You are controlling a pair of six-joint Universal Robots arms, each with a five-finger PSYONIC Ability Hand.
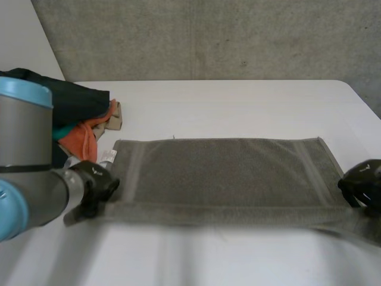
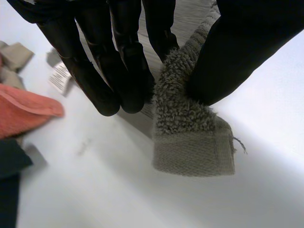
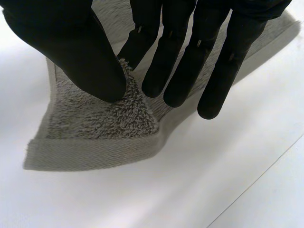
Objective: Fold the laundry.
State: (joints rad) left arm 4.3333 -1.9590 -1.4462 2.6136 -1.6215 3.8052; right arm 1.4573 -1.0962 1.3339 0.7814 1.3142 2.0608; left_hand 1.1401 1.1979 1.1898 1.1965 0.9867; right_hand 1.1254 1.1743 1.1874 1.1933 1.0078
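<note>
Table [image 1: 238, 98] is carrying a grey towel [image 1: 220, 176] lying flat, long axis running side to side. Left hand [image 1: 95, 186] is pinching its near left corner, thumb against fingers; right hand [image 1: 363, 182] is likewise pinching the near right corner, far edge lying straight ahead.

The white surface [image 1: 238, 101] carries a grey towel [image 1: 220, 176] spread out across its middle. A pile [image 1: 83, 107] of dark, orange and beige clothes lies near its far left corner.
</note>
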